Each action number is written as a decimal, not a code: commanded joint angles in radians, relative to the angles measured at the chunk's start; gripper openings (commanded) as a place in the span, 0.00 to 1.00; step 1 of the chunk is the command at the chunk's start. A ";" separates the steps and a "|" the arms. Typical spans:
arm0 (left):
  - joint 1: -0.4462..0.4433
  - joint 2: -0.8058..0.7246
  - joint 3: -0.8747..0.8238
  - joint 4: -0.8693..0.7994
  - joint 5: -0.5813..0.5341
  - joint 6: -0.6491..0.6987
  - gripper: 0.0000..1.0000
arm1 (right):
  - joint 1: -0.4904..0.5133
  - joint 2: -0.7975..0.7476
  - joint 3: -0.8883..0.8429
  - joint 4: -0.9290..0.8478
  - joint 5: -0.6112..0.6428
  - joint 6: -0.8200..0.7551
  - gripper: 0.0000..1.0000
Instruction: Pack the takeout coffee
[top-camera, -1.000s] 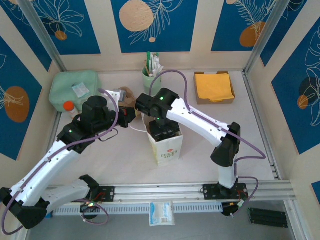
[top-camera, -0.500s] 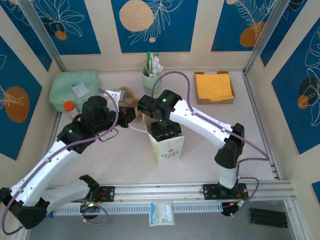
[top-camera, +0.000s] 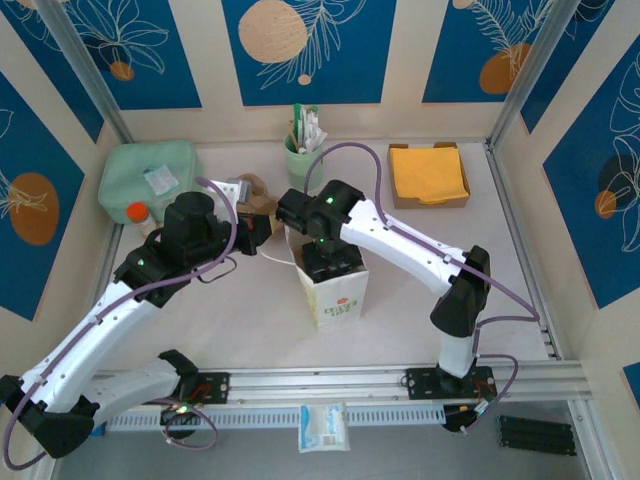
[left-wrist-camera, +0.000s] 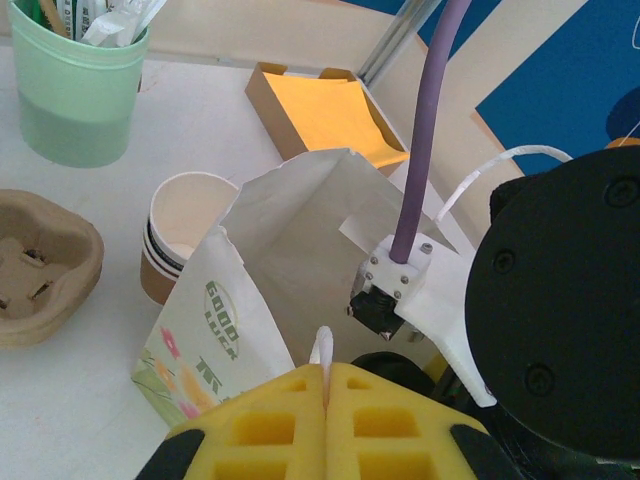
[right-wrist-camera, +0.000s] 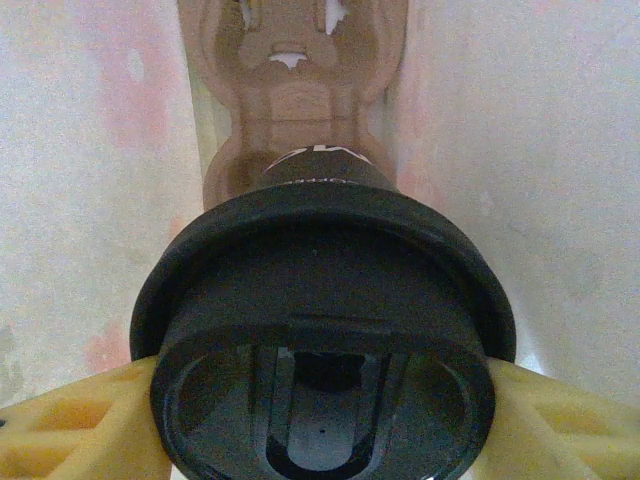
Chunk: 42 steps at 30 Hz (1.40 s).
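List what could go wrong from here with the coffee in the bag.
1. The takeout coffee is held over the pulp carrier inside the paper bag; released off a well, it could tip.
2. The left gripper pinches a thin white strip of the bag; a slip could let the mouth sag onto the right gripper.

White-shelled arms, black joints, purple cables — yellow honeycombed fingers on the left tool.
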 joint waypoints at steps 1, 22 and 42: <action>0.008 -0.002 -0.008 0.014 -0.012 -0.011 0.00 | -0.005 -0.035 -0.017 -0.003 -0.024 0.015 0.65; 0.007 -0.001 -0.009 0.020 -0.008 -0.014 0.00 | 0.005 -0.032 0.011 0.008 -0.034 0.029 0.65; 0.008 -0.005 -0.012 0.016 -0.008 -0.011 0.00 | 0.003 -0.042 -0.187 0.145 -0.064 0.079 0.65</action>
